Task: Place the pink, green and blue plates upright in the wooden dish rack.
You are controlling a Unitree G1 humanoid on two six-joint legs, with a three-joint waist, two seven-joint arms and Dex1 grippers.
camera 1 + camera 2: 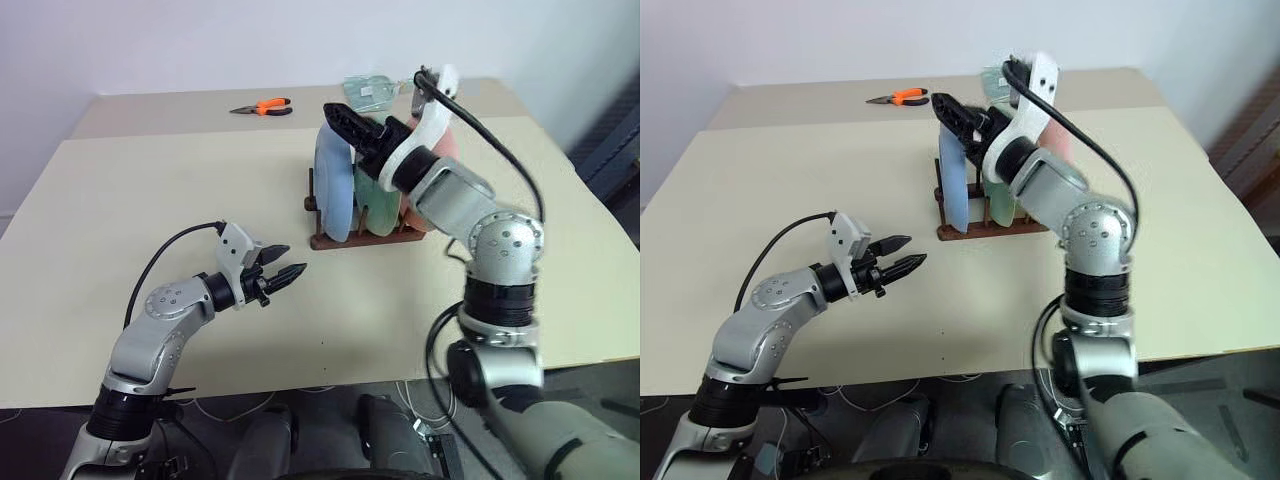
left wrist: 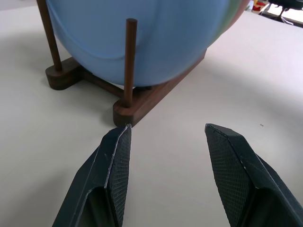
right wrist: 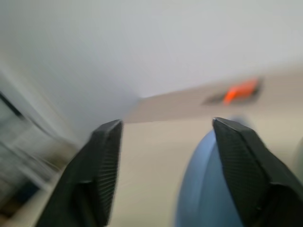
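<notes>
The wooden dish rack (image 1: 352, 240) stands mid-table with three plates upright in it. The blue plate (image 1: 333, 190) is at its left end, the green plate (image 1: 378, 207) sits in the middle, and the pink plate (image 1: 450, 143) is at the right, mostly hidden behind my right arm. My right gripper (image 1: 338, 115) hovers just over the top edge of the blue plate (image 3: 213, 194), open and holding nothing. My left gripper (image 1: 285, 266) is open low over the table, short of the rack's near left corner (image 2: 137, 106), and empty.
Orange-handled pliers (image 1: 262, 107) lie at the back of the table. A clear plastic item (image 1: 372, 92) sits behind the rack. The table's front edge runs just under my arms, and its right edge is near my right elbow.
</notes>
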